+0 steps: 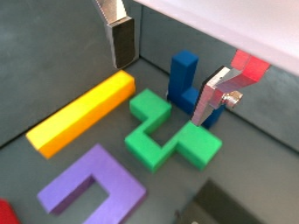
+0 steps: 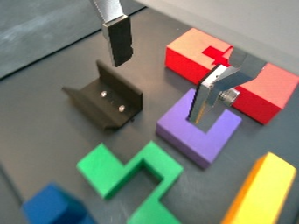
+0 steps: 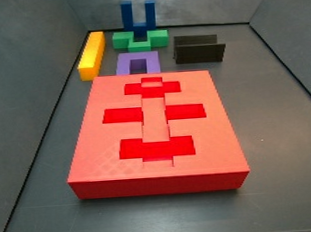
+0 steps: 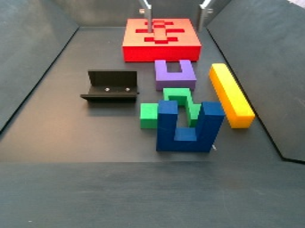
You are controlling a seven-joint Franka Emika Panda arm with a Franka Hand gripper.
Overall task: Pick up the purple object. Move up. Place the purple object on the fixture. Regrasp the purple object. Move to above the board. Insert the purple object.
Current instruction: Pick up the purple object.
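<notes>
Purple block, fixture and board on the dark floor, gripper above.

The purple block (image 4: 176,71), a U shape, lies flat beside the red board (image 4: 161,37), its open end facing the board (image 3: 155,128). The dark fixture (image 4: 111,86) stands apart to one side, a channel with two side walls. The gripper (image 2: 163,66) hangs with fingers spread, nothing between them.

A lab test bin: grey walled enclosure (image 4: 48,80) holding coloured blocks (image 4: 188,125)

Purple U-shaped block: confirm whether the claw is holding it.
No. The purple U-shaped block lies flat on the floor, the open claw above, gripping nothing.
</notes>
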